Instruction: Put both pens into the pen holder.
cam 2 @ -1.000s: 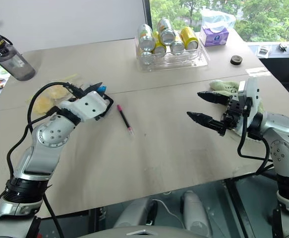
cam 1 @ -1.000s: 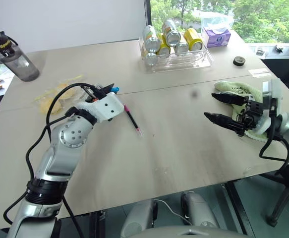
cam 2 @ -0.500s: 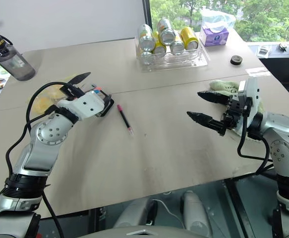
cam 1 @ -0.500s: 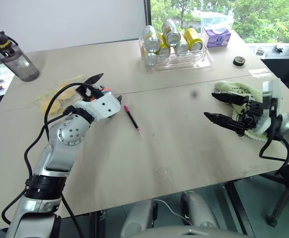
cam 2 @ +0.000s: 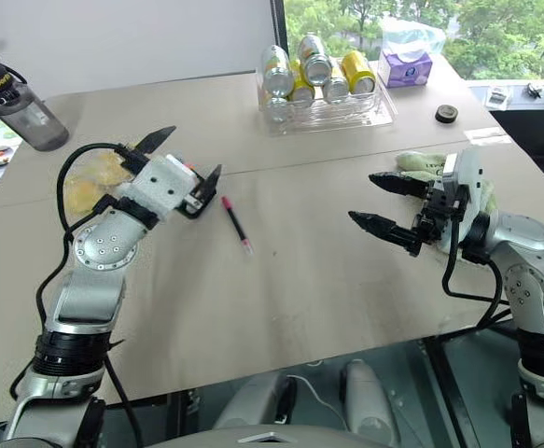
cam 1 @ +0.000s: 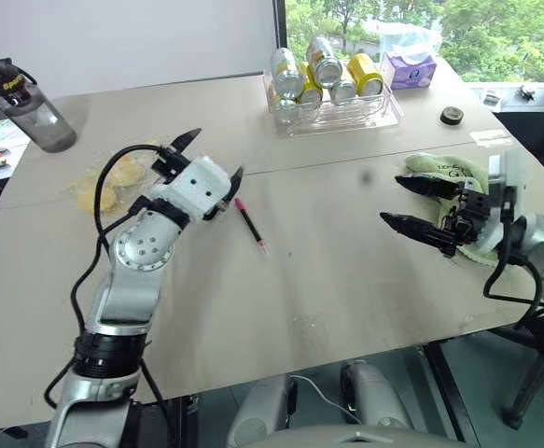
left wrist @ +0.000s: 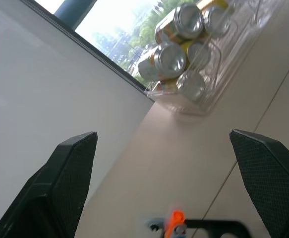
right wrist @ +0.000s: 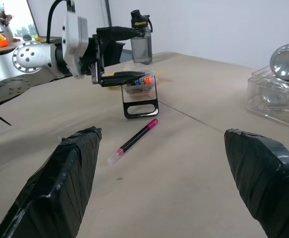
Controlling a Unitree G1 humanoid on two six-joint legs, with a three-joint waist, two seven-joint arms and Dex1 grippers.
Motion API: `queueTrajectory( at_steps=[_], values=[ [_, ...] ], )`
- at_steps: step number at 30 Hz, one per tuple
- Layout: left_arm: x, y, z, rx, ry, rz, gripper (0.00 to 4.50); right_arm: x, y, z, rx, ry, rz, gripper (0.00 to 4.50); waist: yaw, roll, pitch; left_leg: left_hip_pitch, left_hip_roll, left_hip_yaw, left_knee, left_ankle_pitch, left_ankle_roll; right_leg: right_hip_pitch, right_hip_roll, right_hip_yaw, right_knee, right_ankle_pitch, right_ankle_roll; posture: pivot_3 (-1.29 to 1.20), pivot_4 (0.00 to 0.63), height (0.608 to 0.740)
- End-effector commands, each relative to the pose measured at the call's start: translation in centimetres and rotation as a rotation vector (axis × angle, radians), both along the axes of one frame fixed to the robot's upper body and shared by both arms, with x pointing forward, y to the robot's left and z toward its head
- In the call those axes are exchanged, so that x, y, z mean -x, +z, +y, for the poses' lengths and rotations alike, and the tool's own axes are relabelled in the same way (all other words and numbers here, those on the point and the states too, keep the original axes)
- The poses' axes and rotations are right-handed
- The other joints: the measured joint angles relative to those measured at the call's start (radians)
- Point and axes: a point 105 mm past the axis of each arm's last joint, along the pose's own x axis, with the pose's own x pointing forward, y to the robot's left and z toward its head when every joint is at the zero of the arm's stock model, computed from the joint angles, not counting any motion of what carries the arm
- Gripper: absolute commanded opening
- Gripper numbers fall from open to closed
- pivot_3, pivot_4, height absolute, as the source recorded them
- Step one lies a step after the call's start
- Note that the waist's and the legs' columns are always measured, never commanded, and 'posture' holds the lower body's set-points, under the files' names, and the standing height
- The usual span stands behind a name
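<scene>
Left tool [cam 2: 184, 159] hovering released over pen holder [right wrist: 140, 95]; a low sweep risks rolling the pink pen [cam 2: 233, 222] away.

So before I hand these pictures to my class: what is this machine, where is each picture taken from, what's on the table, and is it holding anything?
It is a humanoid robot with two arms, each ending in two black fingers. Two pictures come from cameras on its head, looking down over the table. The other two come from cameras on its wrists, looking out between the fingers.

On the table lie a pink pen, a black pen holder with marker tips showing in it, a clear tray of drink cans, a water bottle, a tissue pack and a pale green cloth.

The left gripper hovers by the holder and the right gripper hangs over the table edge. Both are open, holding nothing.
</scene>
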Motion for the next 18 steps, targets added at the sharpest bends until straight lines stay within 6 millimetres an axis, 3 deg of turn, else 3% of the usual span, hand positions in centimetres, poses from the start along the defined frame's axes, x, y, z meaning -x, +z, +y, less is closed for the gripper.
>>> queueTrajectory(
  at_steps=[1,7,9,15,18],
  values=[
    [0.8,0.4,-0.7,0.163,-0.097,0.111,4.46,0.4,0.2,0.4,0.018,0.019,-0.037,4.25,-0.003,0.0,0.0,0.0,0.0,0.0,0.0,0.0,0.0,0.0,0.0,0.0,0.001,0.0,0.0,0.0,0.15,0.739],
    [3.7,-2.4,-3.6,0.361,-0.34,0.493,4.46,-0.1,-0.6,1.8,0.037,0.022,-0.034,4.25,-0.012,0.0,0.0,0.001,0.0,0.001,0.0,0.0,0.0,0.0,0.001,0.001,0.002,0.0,0.0,0.0,0.15,0.739],
    [5.1,-2.7,-3.3,0.367,-0.392,0.576,4.46,-0.7,-1.3,3.0,0.06,0.004,-0.033,4.25,-0.012,0.0,0.0,0.001,0.0,0.001,0.001,0.0,0.0,0.0,0.001,0.001,0.002,0.0,0.0,0.0,0.15,0.739],
    [8.1,-3.8,2.5,0.292,-0.303,0.779,4.46,-2.5,-3.1,8.6,0.091,-0.042,0.016,4.25,-0.036,0.001,0.0,0.003,0.002,0.002,0.0,0.0,-0.001,-0.001,0.002,0.002,0.003,0.0,-0.001,0.0,0.15,0.739],
    [10.8,-4.2,6.6,0.282,-0.205,0.865,4.46,-3.5,-3.4,12.0,0.098,-0.071,0.042,4.25,-0.031,0.001,0.001,0.003,0.001,0.003,-0.001,0.0,-0.001,-0.001,0.002,0.003,0.003,0.0,0.0,0.0,0.15,0.739]
  ],
)
